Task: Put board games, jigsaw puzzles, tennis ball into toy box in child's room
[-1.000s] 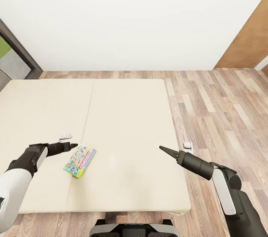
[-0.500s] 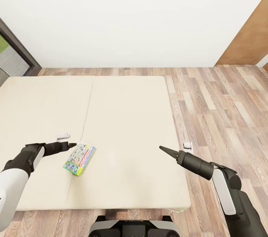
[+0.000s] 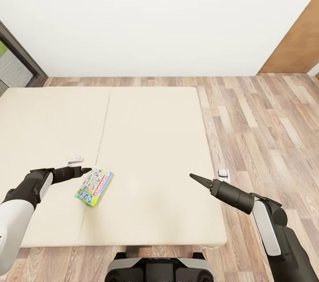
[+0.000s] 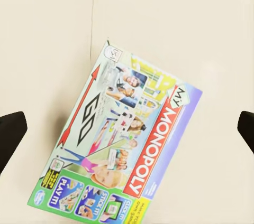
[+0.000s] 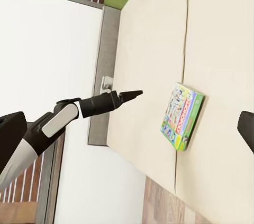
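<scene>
One board game [image 3: 94,186], a flat box with a busy green, blue and pink cover, lies flat on the beige mattress of the bed [image 3: 150,140], near its front left. My left gripper [image 3: 85,170] hovers just to the left of the box's far corner. In the left wrist view the box [image 4: 121,150] lies below the left gripper [image 4: 127,131], whose fingertips [image 4: 10,134] stand wide apart, so it is open. My right gripper [image 3: 195,178] hangs open over the bed's right edge, well away from the box [image 5: 182,115].
Wood-plank floor [image 3: 266,131] runs along the right of the bed and behind it. A white wall [image 3: 155,16] stands at the back, with a dark window frame [image 3: 20,58] at the left and a brown wooden panel [image 3: 297,43] at the right. My base [image 3: 159,268] is at the bed's near edge.
The whole view has shifted a little, so more floor shows in front of the bed. The box has not moved on the mattress. My left arm holds much the same pose; the right arm is unchanged.
</scene>
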### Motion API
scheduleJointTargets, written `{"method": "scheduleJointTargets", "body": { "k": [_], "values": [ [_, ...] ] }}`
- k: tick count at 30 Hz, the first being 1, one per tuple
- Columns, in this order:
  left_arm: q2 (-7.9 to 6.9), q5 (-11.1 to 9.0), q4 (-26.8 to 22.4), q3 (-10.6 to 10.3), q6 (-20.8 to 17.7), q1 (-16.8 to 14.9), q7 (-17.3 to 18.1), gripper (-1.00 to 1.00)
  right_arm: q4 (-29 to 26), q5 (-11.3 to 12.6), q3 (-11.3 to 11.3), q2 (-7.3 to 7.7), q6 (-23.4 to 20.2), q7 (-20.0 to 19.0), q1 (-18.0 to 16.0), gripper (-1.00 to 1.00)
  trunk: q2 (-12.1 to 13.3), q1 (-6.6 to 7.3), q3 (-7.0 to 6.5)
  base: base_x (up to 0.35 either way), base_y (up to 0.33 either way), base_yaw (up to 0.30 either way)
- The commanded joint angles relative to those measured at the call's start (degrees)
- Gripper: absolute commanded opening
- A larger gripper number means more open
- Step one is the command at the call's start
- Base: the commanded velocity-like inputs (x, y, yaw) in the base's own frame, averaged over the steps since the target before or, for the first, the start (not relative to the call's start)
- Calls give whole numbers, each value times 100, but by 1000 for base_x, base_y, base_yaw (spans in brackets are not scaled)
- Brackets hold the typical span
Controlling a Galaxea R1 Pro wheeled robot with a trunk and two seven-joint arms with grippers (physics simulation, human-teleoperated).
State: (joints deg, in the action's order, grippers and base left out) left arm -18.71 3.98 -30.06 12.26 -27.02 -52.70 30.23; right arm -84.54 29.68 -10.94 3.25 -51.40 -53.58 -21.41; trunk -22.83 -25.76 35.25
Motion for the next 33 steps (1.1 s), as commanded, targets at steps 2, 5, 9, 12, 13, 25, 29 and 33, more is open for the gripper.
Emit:
{"method": "scheduleJointTargets", "body": {
  "k": [2,5,9,12,13,25,29,33],
  "values": [
    [9,42,-40,40,-39,-3,41,100,-1,3,-4,0,-25,-15,-3,100,-9,-3,26,0,0,0],
    [13,42,-116,40,-40,-3,39,100,-1,3,-4,0,-24,-16,-3,100,-9,-3,55,0,0,0],
    [15,42,-224,40,-40,-3,46,100,-1,3,-4,0,-23,-14,-3,100,-9,-3,92,0,0,0],
    [21,42,-361,40,-54,-3,51,100,-1,3,-4,0,-23,-19,-3,100,-9,-3,121,0,0,0],
    [22,42,-386,40,-56,-3,51,100,-1,3,-4,0,-24,-19,-3,100,-9,-3,130,0,0,0],
    [25,34,-642,38,-80,-3,45,100,-1,3,-4,0,-23,-21,-3,100,-9,-3,243,0,0,0],
    [30,37,-671,35,-79,-3,39,100,-1,3,-4,0,-22,-21,-3,100,-9,-3,281,0,0,0],
    [33,40,-681,26,-79,-3,26,100,-1,3,-4,0,-21,-21,-3,100,-9,-3,319,0,0,0]
  ]
}}
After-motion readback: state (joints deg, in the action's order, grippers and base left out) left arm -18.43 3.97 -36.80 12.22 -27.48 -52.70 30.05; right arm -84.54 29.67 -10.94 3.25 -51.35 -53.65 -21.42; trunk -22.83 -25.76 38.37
